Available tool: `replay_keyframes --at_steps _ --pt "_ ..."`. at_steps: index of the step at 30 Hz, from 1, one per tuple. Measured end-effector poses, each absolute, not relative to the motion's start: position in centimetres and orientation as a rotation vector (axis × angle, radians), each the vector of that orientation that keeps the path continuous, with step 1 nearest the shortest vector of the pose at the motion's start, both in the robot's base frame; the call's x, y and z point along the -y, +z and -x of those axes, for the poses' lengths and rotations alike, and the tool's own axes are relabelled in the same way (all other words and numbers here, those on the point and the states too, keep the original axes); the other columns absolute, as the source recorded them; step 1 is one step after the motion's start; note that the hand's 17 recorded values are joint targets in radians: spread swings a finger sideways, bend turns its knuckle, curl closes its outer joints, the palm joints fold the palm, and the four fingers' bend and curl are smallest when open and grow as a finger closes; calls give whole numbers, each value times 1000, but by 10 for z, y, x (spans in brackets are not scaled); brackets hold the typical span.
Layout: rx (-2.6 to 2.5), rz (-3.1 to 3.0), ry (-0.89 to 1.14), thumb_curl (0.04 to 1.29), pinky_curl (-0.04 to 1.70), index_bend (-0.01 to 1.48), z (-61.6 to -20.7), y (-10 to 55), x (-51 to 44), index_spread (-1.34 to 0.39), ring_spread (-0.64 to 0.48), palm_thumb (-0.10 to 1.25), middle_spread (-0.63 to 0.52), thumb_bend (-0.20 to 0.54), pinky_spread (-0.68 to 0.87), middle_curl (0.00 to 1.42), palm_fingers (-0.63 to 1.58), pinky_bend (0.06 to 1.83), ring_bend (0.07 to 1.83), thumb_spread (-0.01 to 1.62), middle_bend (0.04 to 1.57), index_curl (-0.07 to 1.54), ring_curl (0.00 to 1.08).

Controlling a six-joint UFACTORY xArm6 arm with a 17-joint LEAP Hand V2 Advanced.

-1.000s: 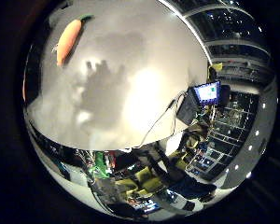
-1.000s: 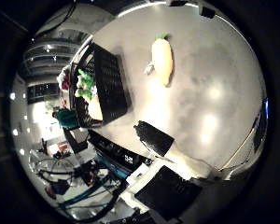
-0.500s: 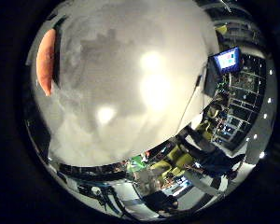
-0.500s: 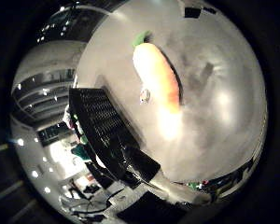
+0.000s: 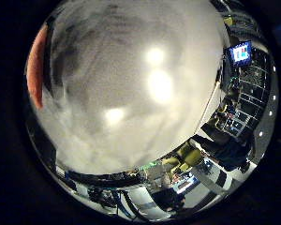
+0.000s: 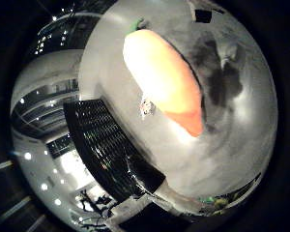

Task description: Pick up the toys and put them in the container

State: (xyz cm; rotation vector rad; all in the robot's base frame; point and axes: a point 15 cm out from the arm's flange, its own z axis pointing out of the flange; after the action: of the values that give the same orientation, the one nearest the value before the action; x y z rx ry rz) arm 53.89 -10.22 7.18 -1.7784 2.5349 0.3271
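The carrot toy (image 6: 162, 82) looms much larger now: palm closing in, black container (image 6: 106, 145) beside; fingers unseen, can't tell.

Looking out from the palm at the thumb side, sitting close over the orange carrot toy (image 6: 166, 82) lying on the pale surface (image 6: 232, 145), with the black container (image 6: 106, 145) just beside. Looking out at the little finger side, facing mostly bare surface, catching the same carrot toy only at the rim, the room and a lit monitor (image 5: 240, 52) showing beyond.
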Motion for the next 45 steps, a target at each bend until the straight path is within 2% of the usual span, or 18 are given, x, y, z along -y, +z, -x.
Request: replay_keyframes --at_steps 5,11,17,18,19,20,21,22,23,25,30,36,45 --pt "-2474 1855 288 285 292 247 -549 70 74 -30 321 386 275 -26 496 254 65 410 180 1030 172 413 196" --pt "-2474 1929 296 286 296 259 -543 50 63 -36 319 391 269 -27 495 251 54 414 178 1016 173 421 189" --pt "-2473 2005 141 308 286 374 -556 43 69 -102 291 507 252 -8 492 259 138 375 177 1012 185 457 177" --pt "-2476 2012 97 322 268 421 -559 45 73 -150 262 588 224 18 484 268 255 334 211 1012 204 468 183" --pt "-2482 2013 54 327 240 413 -562 46 79 -219 142 645 99 19 443 312 499 266 323 1011 326 474 206" --pt "-2486 2006 11 335 232 424 -566 52 85 -270 35 714 16 41 333 363 720 223 472 1031 447 500 257" --pt "-2486 1992 -18 333 215 405 -570 58 92 -297 -18 728 -28 35 284 370 722 198 496 1036 467 492 252" --pt "-2480 1972 -51 332 242 353 -574 65 99 -347 -125 775 -118 41 87 412 983 321 663 1065 539 502 311" --pt "-2466 1952 -91 331 283 343 -581 71 105 -387 -198 820 -179 50 -69 454 1076 414 773 1103 584 531 377" --pt "-2439 1889 -188 330 353 345 -592 92 123 -426 -266 888 -246 68 -229 513 1091 568 867 1152 645 583 446" --pt "-2378 1825 -336 317 512 384 -578 147 157 -490 -331 973 -326 65 -407 648 973 829 984 1214 760 696 557" --pt "-2319 1825 -428 303 644 479 -563 229 169 -533 -348 1006 -363 21 -473 787 844 954 1083 1237 858 833 655" --pt "-2301 1952 -345 287 784 571 -503 309 143 -554 -346 1042 -371 -7 -479 910 734 1026 1162 1238 922 953 737"
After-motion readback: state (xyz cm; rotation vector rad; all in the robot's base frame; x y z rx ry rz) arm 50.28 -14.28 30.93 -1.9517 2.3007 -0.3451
